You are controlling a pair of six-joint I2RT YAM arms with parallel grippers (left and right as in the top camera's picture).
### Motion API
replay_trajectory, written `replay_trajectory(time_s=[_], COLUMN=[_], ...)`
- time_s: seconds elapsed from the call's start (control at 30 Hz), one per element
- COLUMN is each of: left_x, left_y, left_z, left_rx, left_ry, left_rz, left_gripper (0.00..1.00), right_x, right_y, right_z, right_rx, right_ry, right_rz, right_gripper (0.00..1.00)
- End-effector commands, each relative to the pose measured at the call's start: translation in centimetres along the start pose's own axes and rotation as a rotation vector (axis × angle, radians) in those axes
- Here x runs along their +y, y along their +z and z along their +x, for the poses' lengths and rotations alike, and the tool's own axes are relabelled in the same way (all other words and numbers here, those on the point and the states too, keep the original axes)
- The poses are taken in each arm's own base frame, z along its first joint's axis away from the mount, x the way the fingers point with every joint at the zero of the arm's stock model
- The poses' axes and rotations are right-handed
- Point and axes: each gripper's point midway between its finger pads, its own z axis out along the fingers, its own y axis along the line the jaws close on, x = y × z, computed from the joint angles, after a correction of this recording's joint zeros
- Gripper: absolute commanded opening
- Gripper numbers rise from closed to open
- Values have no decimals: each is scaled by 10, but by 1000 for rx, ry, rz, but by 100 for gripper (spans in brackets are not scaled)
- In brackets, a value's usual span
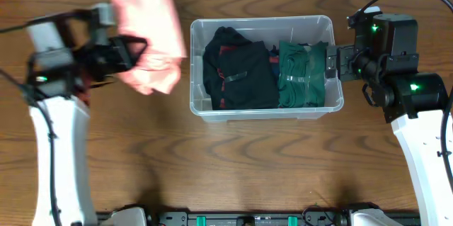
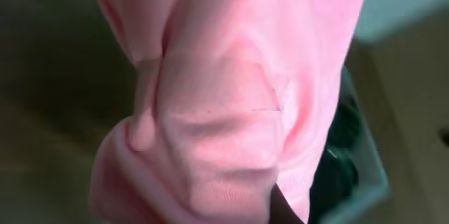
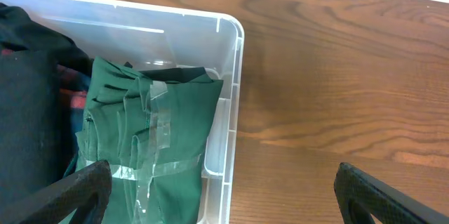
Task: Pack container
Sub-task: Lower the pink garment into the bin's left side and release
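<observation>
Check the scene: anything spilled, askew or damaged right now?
Nothing stands out. The container sits square and looks intact; the black garment and green garment lie folded inside. The pink garment is bunched in the left fingers, outside the container's left side.

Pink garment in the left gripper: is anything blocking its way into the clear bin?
Nothing visible does. Only table lies between the pink garment and the container. Its facing wall must be cleared, and a black garment already fills that side.
</observation>
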Motion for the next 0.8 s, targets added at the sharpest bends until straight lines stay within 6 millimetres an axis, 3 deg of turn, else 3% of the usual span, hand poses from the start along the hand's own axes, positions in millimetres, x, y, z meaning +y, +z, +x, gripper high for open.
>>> replay_trajectory(time_s=[0.0, 0.1, 0.3, 0.5, 0.6, 0.63, 0.7, 0.77], left_x=[-43, -66, -79, -53, -51, -53, -57, -64], left_y=[20, 46, 101, 147, 163, 166, 168, 165], left_z=[15, 33, 55, 79, 95, 100, 106, 104], left_rx=[48, 105, 174, 263, 327, 347, 374, 375], left_ry=[117, 162, 148, 47, 20, 10, -2, 1], left_rz=[-5, -15, -47, -117, -75, -55, -19, 15], left_gripper=[6, 6, 6, 6, 7, 12, 39, 51], right_x=[-5, -5, -4, -4, -4, -4, -4, -4], right_y=[0, 0, 0, 0, 0, 0, 0, 0], right_z=[2, 3, 5, 8, 7, 7, 7, 7], right_rx=[9, 13, 21, 31, 29, 28, 27, 28], right_ry=[24, 24, 23, 19, 19, 19, 11, 3], right_rz=[15, 16, 16, 15, 15, 15, 15, 15], right_gripper=[99, 99, 99, 99, 99, 99, 99, 99])
